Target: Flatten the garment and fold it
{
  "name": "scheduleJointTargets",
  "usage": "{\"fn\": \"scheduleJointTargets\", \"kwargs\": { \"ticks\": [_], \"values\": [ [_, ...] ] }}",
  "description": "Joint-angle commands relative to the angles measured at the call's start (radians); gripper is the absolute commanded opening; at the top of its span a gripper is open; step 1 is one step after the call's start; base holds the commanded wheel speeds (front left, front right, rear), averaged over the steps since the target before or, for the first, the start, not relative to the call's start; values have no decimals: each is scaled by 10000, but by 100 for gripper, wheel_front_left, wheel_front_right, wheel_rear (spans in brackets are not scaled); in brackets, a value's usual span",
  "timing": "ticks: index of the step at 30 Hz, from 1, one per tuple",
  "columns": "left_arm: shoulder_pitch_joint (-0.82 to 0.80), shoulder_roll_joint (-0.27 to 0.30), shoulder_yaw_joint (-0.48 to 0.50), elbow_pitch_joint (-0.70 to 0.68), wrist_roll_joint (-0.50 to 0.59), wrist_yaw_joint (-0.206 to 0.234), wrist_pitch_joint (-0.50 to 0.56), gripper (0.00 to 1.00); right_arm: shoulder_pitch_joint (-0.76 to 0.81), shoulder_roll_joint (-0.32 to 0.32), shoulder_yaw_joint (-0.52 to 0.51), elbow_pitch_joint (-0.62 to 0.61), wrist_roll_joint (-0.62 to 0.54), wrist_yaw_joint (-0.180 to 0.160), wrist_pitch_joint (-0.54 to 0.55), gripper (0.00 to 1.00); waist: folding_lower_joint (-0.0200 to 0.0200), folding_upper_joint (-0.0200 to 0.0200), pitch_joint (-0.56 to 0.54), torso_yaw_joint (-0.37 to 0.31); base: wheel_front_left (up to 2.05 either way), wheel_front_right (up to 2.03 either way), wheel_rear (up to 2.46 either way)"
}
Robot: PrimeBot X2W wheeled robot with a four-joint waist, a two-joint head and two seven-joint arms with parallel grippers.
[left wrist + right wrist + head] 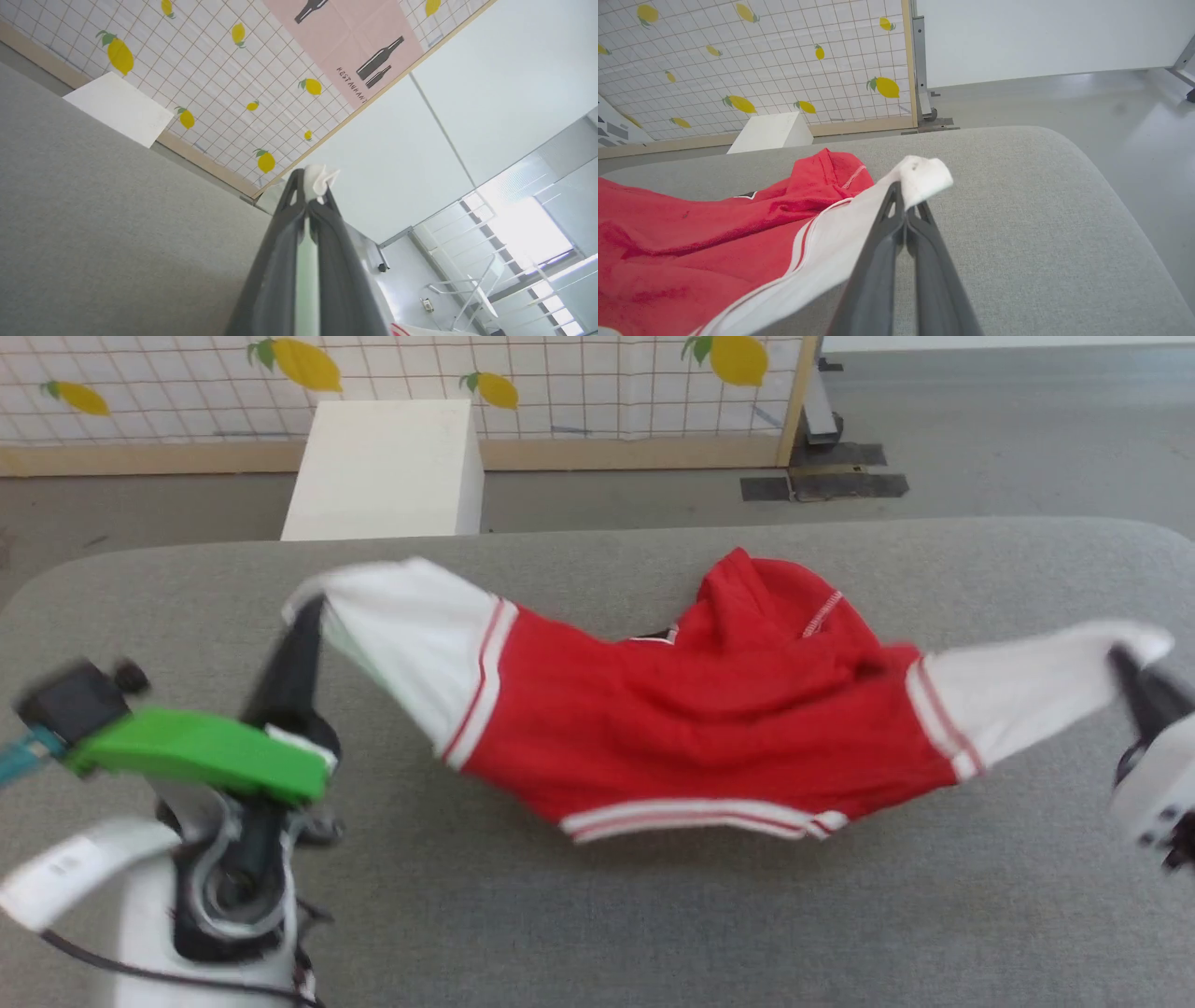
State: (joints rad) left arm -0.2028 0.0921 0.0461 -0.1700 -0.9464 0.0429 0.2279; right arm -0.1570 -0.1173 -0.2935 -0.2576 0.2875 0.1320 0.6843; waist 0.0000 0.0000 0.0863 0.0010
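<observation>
Red jersey-style T-shirt (709, 709) with white short sleeves and red-striped trim is strung out sideways over the middle of the grey fabric-covered worktop (597, 933), one sleeve pulled to each side like washing on a line. The left pincer (308, 616) has its two dark fingers clamped tight on the tip of the left sleeve, lifted off the worktop. Its own wrist camera shows the fingers pressed together with a little tuft of white fabric (320, 179) poking out past the tips.

Same deal on the right. The right pincer (1130, 663) is squeezed closed on the end of the right sleeve near the worktop's right edge. Close up, a wad of white sleeve is bunched over its tips and there's no gap between the fingers.

The red body sags between the two sleeves, striped hem on the near side and a crumpled red hump at the far side around the neck. The middle looks like it's lying on the worktop, but the head view is blurry, so I can't say how much is touching. A sliver of black print peeks out just left of that hump.

Beyond the far edge, a plain white box (387, 467) sits on the grey floor in front of a white grid-pattern screen with yellow lemons (560, 383). A green plastic piece (201, 751) sits on the left arm's wrist, near left.
</observation>
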Motion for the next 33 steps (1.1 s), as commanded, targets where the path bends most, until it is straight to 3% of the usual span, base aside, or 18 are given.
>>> {"fn": "scheduleJointTargets", "kwargs": {
  "ticks": [1, 6, 12, 16, 19, 24, 27, 33],
  "values": [
    [-532, 72, 172, -268, -246, 162, 155, 0, -617, -283, 53, -232, 23, -13, 192, 0, 0, 0, 231, -146, 0, 0, 0],
    [-2494, 178, 770, -817, -1140, 951, 784, 0, -2946, -1154, 365, -356, -10, -13, 980, 0, 0, 0, 942, -424, 0, 0, 0],
    [-5440, 543, 1244, -145, -1290, 2000, 965, 0, -6321, -2086, 1174, 1020, -720, -13, 1216, 0, 0, 0, 2161, -621, 0, 0, 0],
    [-7585, 635, 1510, 937, -1222, 2556, 597, 0, -8417, -2285, 1725, 2426, -1308, -13, 919, 0, 0, 0, 3042, -734, 0, 0, 0],
    [-8984, 722, 1573, 1721, -1089, 2746, 253, 0, -9844, -2065, 1875, 3271, -1642, -13, 385, 0, 0, 0, 3655, -815, 0, 0, 0],
    [-11163, 677, 1888, 2834, -940, 2935, -754, 0, -12150, -1605, 2015, 4472, -2290, -13, -1178, 0, 0, 0, 4573, -951, 0, 0, 0],
    [-12145, 607, 2212, 3234, -1040, 2828, -1395, 0, -13273, -1263, 1808, 4951, -2647, -13, -2267, 0, 0, 0, 4872, -1008, 0, 0, 0],
    [-13200, 688, 2382, 3951, -1204, 2078, -2009, 0, -14631, -793, 1519, 5940, -3122, -13, -3678, 0, 0, 0, 5056, -974, 0, 0, 0]
  ]
}}
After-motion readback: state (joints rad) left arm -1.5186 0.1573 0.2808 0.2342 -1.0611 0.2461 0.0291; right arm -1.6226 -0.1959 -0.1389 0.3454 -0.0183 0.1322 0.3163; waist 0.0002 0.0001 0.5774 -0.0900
